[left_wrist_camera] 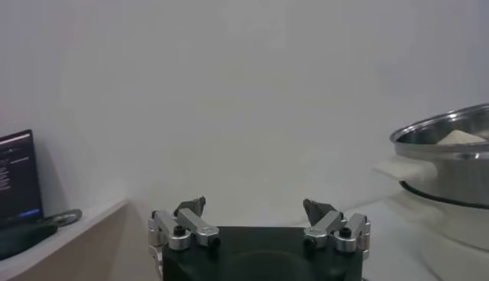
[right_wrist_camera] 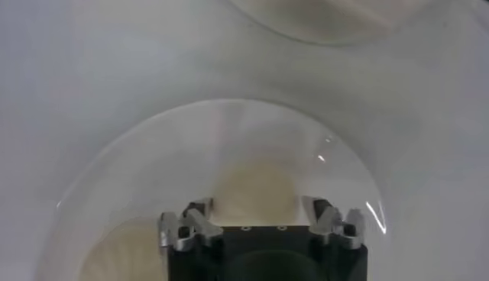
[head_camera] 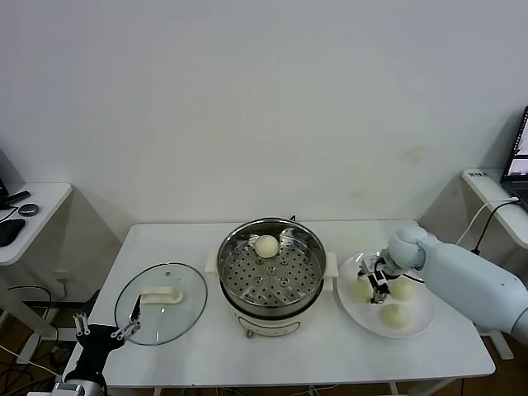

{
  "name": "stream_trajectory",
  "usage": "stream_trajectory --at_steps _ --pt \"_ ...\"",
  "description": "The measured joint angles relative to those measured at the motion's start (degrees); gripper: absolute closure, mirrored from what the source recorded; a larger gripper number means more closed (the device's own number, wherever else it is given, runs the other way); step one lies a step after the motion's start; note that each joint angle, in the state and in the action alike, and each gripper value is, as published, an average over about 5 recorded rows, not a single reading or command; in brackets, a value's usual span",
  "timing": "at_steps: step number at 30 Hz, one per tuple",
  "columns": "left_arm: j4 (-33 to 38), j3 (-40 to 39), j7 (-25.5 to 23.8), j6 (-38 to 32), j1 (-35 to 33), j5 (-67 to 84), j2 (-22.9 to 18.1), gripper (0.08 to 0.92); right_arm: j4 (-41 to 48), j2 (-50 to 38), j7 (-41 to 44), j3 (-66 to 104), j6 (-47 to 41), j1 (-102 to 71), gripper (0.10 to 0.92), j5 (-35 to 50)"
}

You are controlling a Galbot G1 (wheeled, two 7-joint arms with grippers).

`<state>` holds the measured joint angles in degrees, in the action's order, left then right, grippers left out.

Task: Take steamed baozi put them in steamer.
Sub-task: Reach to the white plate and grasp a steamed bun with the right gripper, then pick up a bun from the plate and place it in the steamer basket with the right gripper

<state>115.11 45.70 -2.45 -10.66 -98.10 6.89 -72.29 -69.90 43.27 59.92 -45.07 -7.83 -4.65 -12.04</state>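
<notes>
The steamer [head_camera: 227, 252] stands mid-table with one baozi [head_camera: 266, 245] on its perforated tray; the left wrist view catches its rim [left_wrist_camera: 447, 130]. On the white plate [head_camera: 422, 323] at the right lie three baozi [head_camera: 361, 289] [head_camera: 403, 289] [head_camera: 394, 315]. My right gripper [head_camera: 370, 285] reaches down onto the plate, its fingers against both sides of the leftmost baozi [right_wrist_camera: 256, 187]. Another baozi [right_wrist_camera: 114, 256] shows beside it in the right wrist view. My left gripper [head_camera: 103, 330] [left_wrist_camera: 256, 208] hangs open and empty off the table's front left corner.
A round glass lid [head_camera: 161, 301] with a white handle lies flat left of the steamer. Side tables stand at far left [head_camera: 33, 206] and far right [head_camera: 495, 190], the right one with a cable. Bare tabletop [head_camera: 313, 355] runs along the front edge.
</notes>
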Motion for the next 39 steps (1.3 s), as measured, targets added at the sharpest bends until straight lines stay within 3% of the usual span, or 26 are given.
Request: stream_trajectory --at_steps 5,12,21,29,39 --pt "-0.1 0.0 0.0 0.0 0.1 0.0 0.2 0.177 -0.8 -0.7 0.7 -0.5 -1.0 1.0 0.559 1.1" --pt "-0.5 -0.6 -0.1 0.3 0.9 0.5 1.1 0.177 -4.4 -4.0 1.7 -4.5 -3.3 7.8 0.552 6.1" --pt "-0.8 -2.2 -0.2 1.2 2.5 0.9 1.9 0.177 -11.6 -5.7 1.0 -18.1 -8.1 28.6 0.546 18.9" --pt "-0.9 -3.0 0.0 1.3 3.4 1.2 2.2 0.177 -17.8 -0.4 -3.3 -26.8 -15.4 42.3 0.541 32.0" --pt "-1.1 -2.2 0.4 0.7 2.9 0.7 1.9 0.177 -18.4 11.8 -12.1 -30.4 -25.7 43.1 0.541 42.4"
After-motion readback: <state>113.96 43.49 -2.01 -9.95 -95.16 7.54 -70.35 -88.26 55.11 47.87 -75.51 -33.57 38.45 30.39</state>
